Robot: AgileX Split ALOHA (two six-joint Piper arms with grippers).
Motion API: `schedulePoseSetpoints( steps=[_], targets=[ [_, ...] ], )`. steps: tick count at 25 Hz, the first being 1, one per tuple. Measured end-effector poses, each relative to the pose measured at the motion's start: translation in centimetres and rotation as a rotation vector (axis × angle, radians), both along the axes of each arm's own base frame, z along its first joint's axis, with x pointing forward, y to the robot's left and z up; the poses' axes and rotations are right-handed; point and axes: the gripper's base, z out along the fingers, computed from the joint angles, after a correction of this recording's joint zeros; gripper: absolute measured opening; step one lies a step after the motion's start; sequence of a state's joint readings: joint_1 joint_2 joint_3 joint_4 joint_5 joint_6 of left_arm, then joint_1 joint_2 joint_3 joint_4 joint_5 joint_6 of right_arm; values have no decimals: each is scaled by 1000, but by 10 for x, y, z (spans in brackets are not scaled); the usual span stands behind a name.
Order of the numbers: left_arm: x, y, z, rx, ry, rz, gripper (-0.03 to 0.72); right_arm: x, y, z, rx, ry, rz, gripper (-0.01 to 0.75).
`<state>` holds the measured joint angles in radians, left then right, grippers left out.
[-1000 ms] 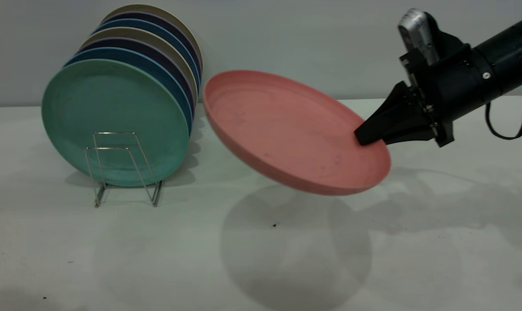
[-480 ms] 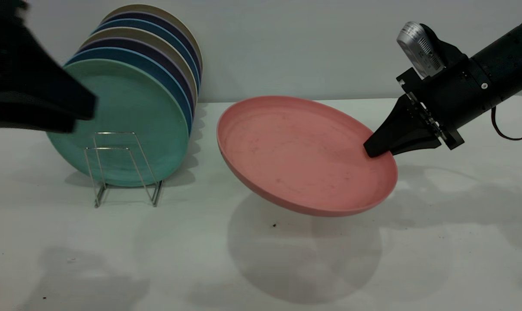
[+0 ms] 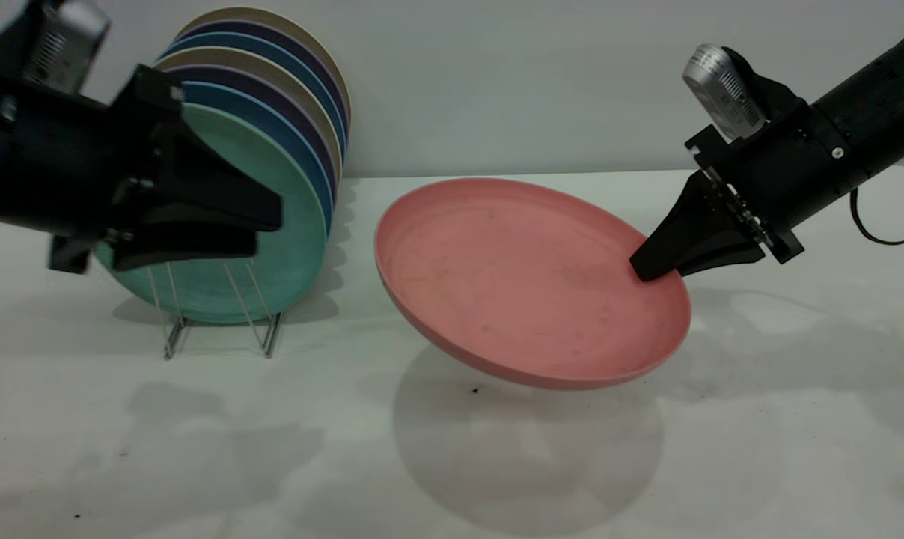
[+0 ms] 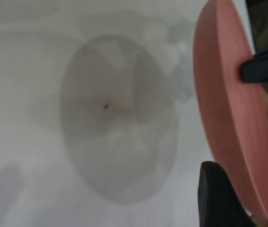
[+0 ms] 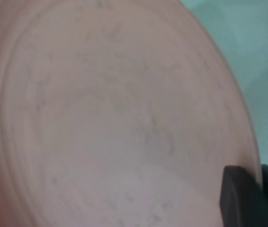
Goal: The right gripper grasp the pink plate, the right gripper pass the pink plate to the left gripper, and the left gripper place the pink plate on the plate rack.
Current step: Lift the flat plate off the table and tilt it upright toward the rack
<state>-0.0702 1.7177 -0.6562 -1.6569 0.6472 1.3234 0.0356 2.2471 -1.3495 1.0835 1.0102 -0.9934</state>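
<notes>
The pink plate point(image 3: 527, 281) hangs tilted above the table's middle, its inside facing the exterior camera. My right gripper point(image 3: 641, 267) is shut on its right rim; in the right wrist view one jaw lies on the plate's inside point(image 5: 124, 113) and the other behind the rim, the gripper point(image 5: 255, 189) pinching it. My left gripper point(image 3: 269, 228) is open, level, in front of the teal plate point(image 3: 291, 262), pointing at the pink plate's left rim with a gap between. In the left wrist view the plate point(image 4: 228, 113) shows edge-on beyond the gripper point(image 4: 247, 194). The plate rack point(image 3: 271, 338) stands at the left.
The rack holds several upright plates, blue, purple and beige point(image 3: 302, 97), behind the teal one, close to the pink plate's left rim. The white table point(image 3: 759, 419) spreads in front and to the right. A wall stands close behind.
My left gripper has come in from the left edge to in front of the teal plate. The pink plate has come down and tipped more toward the camera in my right gripper.
</notes>
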Motion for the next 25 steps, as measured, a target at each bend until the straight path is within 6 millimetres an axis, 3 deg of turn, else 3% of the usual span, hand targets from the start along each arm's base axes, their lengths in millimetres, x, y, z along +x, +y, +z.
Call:
schedulePoseSetpoints(
  steps=[12,25],
  targets=[
    [7,-6,-43,-78,87,-28,316,-4,30,-4,-65,-45,59,15],
    [7,-6,-46,-76,90,-32,316,-10,47,0,-2,-27,105,15]
  ],
)
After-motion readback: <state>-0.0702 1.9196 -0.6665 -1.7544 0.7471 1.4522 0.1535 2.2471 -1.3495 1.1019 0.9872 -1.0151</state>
